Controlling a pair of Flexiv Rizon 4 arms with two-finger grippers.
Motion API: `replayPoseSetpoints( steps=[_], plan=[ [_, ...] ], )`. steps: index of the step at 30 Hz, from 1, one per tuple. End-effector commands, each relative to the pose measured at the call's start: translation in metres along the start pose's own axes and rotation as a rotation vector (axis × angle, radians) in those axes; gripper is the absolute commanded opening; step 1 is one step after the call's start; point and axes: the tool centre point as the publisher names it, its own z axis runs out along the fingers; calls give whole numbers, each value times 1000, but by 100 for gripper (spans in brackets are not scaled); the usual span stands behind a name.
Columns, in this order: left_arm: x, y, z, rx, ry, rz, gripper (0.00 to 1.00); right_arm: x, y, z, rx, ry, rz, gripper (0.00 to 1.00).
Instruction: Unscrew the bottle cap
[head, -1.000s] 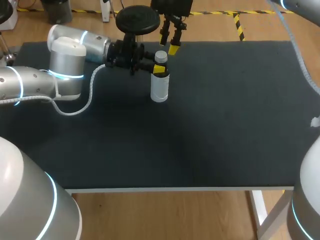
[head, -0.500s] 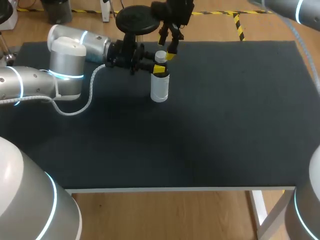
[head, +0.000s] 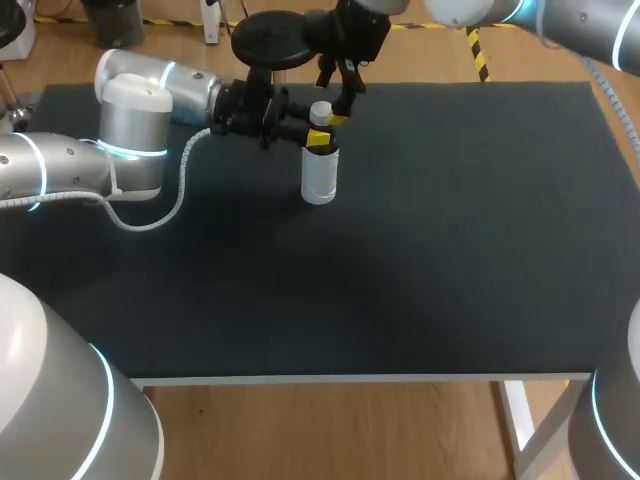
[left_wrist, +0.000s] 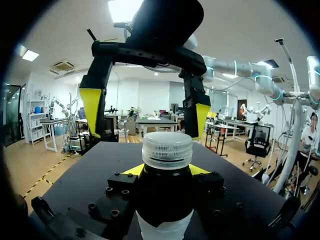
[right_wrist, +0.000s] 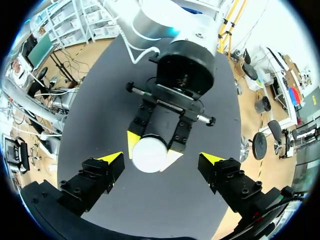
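Observation:
A black and white bottle (head: 319, 178) with a white cap (head: 320, 112) stands upright at the back of the black table. My left gripper (head: 317, 138) comes in from the side and is shut on the bottle's neck just under the cap. In the left wrist view the ribbed cap (left_wrist: 167, 149) rises above its two yellow tips. My right gripper (head: 334, 104) hangs open just above and behind the cap. In the right wrist view the cap (right_wrist: 149, 154) lies below, between the spread right fingertips (right_wrist: 114, 159), and they do not touch it.
The black mat (head: 450, 230) covers the table, bare to the right and toward the front edge. My left arm's white cable (head: 172, 205) loops over the mat at the left.
My right gripper has come lower and a little left, closer over the cap. The left gripper and the bottle have stayed put.

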Motion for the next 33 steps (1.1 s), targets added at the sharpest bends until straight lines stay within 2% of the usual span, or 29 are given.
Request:
replayPoseSetpoints(
  steps=[1, 6, 33],
  plan=[
    [-2, 2, 0, 1, 6, 0, 0, -5, -1, -1, 2, 55, -7, 100],
    [-2, 2, 0, 1, 6, 0, 0, -5, -4, 1, 8, 89, 7, 100],
    [-2, 2, 0, 1, 6, 0, 0, -3, 2, 4, 18, 104, -6, 100]
  ],
)
